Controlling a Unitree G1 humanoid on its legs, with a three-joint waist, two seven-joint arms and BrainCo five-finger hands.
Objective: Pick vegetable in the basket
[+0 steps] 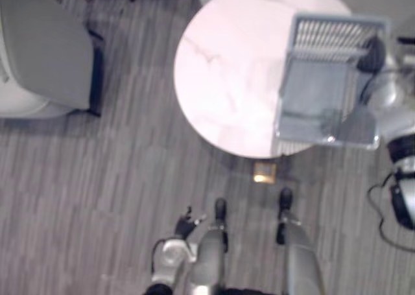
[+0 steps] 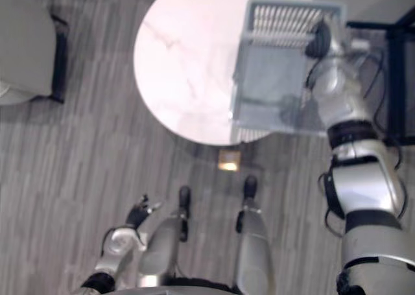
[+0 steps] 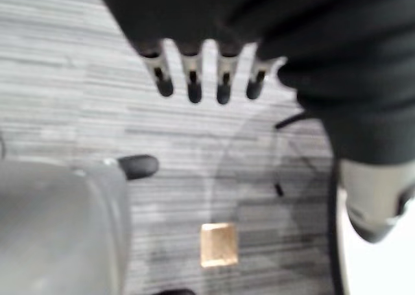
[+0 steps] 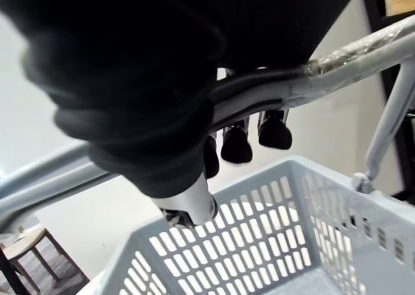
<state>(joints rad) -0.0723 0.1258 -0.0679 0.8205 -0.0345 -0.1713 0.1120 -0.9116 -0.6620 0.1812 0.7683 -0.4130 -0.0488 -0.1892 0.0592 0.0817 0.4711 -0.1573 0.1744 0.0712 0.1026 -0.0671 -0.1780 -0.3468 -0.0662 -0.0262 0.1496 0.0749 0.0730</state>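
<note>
fingers (image 4: 237,142): of right hand (image 2: 319,41) curled round the handle (image 4: 350,65); left hand (image 1: 185,225) hung low, loosely spread.
basket (image 1: 337,32): sat on the worktop (image 1: 220,68) edge, partly past it — looked empty.
risk: a skewed lift could tip it off.

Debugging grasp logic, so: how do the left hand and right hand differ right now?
The left hand hangs low over the floor; the right hand is up at the basket over the table. The left hand's fingers are straight, holding nothing; the right hand's curl round the basket's handle. Both wear dark ribbed covers.
</note>
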